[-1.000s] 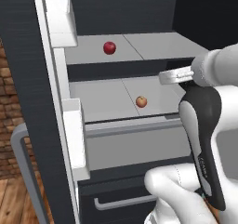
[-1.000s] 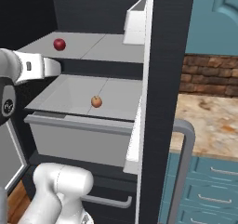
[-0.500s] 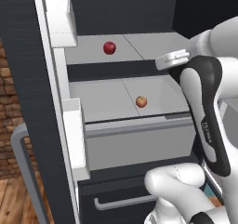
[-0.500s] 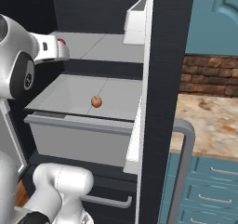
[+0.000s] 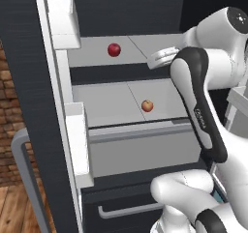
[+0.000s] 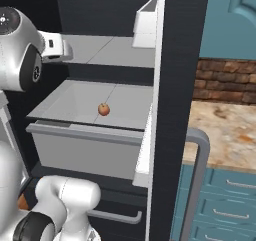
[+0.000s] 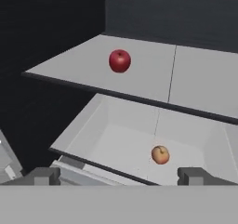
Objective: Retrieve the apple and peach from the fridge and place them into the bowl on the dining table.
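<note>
The apple [image 7: 119,61] sits on the fridge's [image 5: 29,58] upper shelf [image 7: 195,83], upper centre of the hand view. The peach [image 7: 160,154] lies lower right, on the lower shelf [image 7: 116,144] beneath. The claw [image 7: 118,175] hangs released at the bottom edge, holding nothing, apart from both fruits.

A rendered domestic kitchen: an open dark fridge [image 5: 29,82] with grey shelves is occupying the frame's left, while teal drawer cabinets [image 6: 220,205], a mottled countertop [image 6: 225,130] and brick wall [image 6: 225,80] are showing at right.
</note>
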{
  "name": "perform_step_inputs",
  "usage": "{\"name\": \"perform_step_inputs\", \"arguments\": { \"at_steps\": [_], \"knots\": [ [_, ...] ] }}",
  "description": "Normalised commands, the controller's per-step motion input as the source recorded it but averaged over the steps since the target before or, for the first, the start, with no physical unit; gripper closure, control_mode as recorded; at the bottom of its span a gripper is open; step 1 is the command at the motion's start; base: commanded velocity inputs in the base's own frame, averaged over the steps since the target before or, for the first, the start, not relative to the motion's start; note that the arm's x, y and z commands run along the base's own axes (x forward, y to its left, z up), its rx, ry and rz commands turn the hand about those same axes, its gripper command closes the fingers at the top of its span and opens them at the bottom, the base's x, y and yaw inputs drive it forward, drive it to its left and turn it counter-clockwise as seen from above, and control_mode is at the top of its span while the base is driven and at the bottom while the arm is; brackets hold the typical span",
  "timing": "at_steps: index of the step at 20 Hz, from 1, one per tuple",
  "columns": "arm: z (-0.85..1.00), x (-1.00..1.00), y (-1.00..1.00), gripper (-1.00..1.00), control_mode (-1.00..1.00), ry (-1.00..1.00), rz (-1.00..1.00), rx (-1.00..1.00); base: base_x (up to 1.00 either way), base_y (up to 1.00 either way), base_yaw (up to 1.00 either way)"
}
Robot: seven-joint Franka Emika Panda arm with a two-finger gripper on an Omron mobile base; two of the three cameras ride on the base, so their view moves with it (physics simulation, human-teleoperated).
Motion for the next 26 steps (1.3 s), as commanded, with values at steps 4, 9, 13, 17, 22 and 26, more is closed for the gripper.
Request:
{"name": "perform_step_inputs", "arguments": {
  "at_steps": [4,9,13,17,22,26],
  "knots": [
    [-0.23,0.18,0.29,-1.00,-1.00,-0.06,0.00,0.00,0.00,0.00,0.00],
    [-0.03,0.19,0.20,-1.00,-1.00,-0.05,0.00,0.02,0.00,0.00,0.00],
    [0.00,0.34,0.17,-1.00,-1.00,0.00,0.00,0.05,0.00,0.00,0.00],
    [0.00,0.40,0.15,-1.00,-1.00,0.00,0.00,0.06,0.00,0.00,0.00],
    [-0.02,0.45,0.15,-1.00,-1.00,0.01,0.00,0.01,0.00,0.00,0.00],
    [-0.01,0.41,0.04,-1.00,-1.00,0.03,0.00,0.00,0.00,0.00,0.00]
  ]
}}
